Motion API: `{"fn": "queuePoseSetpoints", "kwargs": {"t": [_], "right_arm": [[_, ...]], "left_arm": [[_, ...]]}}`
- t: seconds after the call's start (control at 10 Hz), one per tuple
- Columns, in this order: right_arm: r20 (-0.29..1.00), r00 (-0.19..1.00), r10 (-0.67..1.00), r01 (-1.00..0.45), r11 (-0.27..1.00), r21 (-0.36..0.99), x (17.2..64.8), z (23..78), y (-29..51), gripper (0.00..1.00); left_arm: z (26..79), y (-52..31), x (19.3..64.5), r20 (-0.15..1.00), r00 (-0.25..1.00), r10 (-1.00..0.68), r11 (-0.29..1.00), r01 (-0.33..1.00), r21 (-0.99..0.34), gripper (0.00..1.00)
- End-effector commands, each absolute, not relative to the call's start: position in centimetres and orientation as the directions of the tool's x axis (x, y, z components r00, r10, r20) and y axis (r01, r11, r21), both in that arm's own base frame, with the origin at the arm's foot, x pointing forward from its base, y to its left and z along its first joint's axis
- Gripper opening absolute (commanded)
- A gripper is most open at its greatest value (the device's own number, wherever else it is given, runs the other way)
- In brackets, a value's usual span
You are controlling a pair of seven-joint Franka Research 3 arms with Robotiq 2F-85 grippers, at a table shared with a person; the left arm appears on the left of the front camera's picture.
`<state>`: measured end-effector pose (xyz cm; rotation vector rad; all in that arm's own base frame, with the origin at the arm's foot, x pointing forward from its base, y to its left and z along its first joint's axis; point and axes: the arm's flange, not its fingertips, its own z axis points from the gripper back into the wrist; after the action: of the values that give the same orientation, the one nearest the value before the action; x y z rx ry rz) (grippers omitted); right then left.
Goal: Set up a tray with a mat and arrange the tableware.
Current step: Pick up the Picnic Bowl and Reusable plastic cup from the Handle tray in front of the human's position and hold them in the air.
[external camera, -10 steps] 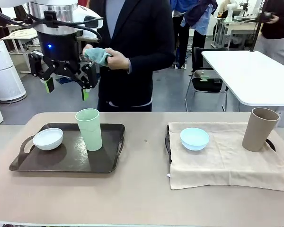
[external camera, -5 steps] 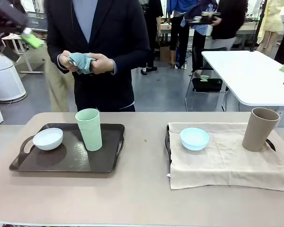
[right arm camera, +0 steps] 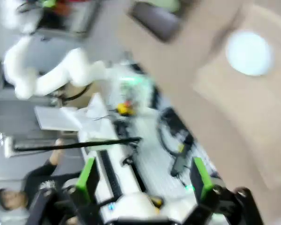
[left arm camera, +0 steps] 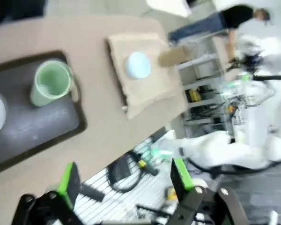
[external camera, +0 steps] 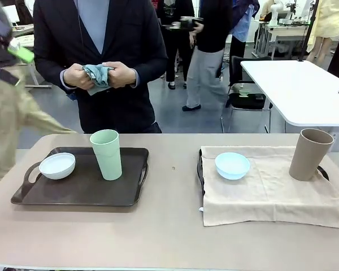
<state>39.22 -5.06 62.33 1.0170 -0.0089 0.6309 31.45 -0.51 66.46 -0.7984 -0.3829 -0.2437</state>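
Two trays, front view: dark brown plastic tray [external camera: 79, 195] on robot's left, no mat on it; second tray [external camera: 200, 169], rim peeking from under a beige cloth mat [external camera: 271, 197], on the right.
Left tray load: small white round bowl [external camera: 57, 165], tall pale green handleless cup [external camera: 106, 154] just beside it.
Mat load: light blue round bowl [external camera: 232, 165], tall tan-brown cup [external camera: 309, 153] at its far right corner.
Person [external camera: 101, 34]: bunching a blue-grey cloth [external camera: 97, 76] in both hands [external camera: 121, 74].
Left wrist view: left gripper [left arm camera: 124, 178] jaws wide apart, empty, well above the table [left arm camera: 103, 117].
Right wrist view: right gripper [right arm camera: 143, 180] spread, empty, blurred.
Risk: tall cups tip if a finger clips a rim; tugging the mat drags bowl and cup; a descending arm could meet the person's hands.
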Motion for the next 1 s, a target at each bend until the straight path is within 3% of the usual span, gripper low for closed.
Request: {"fn": "queuePoseSetpoints", "kwargs": {"t": [0.0,0.1,0.3,0.4,0.5,0.6,0.9], "right_arm": [[0.317,0.926,0.205,-0.31,-0.068,0.948,40.8,61.1,-9.4,1.0],[0.236,0.965,0.114,-0.214,-0.174,0.961,40.9,59.0,-11.4,1.0],[0.162,0.983,0.092,-0.129,-0.29,0.948,39.8,55.0,-13.5,1.0],[0.136,0.983,0.124,-0.096,-0.282,0.955,39.4,54.0,-13.1,1.0],[0.254,0.945,0.207,-0.236,-0.107,0.966,40.0,53.9,-10.7,1.0],[0.254,0.945,0.207,-0.236,-0.107,0.966,40.0,53.9,-10.7,1.0],[0.254,0.945,0.207,-0.236,-0.107,0.966,40.0,53.9,-10.7,1.0]], "left_arm": [[64.2,3.4,32.4,0.473,0.881,0.017,0.4,0.428,-0.811,1.0],[62.3,5.1,32.4,0.485,0.873,0.059,0.288,0.45,-0.845,1.0],[57.4,6.4,32.4,0.377,0.913,0.16,0.15,0.355,-0.923,1.0],[55.9,7.7,32.3,0.306,0.939,0.156,0.15,0.283,-0.947,1.0],[56.0,7.1,32.2,0.282,0.95,0.134,0.22,0.249,-0.943,1.0],[57.0,7.6,31.9,0.376,0.909,0.177,0.155,0.352,-0.923,1.0],[57.0,7.6,31.9,0.376,0.909,0.177,0.155,0.352,-0.923,1.0]]}}
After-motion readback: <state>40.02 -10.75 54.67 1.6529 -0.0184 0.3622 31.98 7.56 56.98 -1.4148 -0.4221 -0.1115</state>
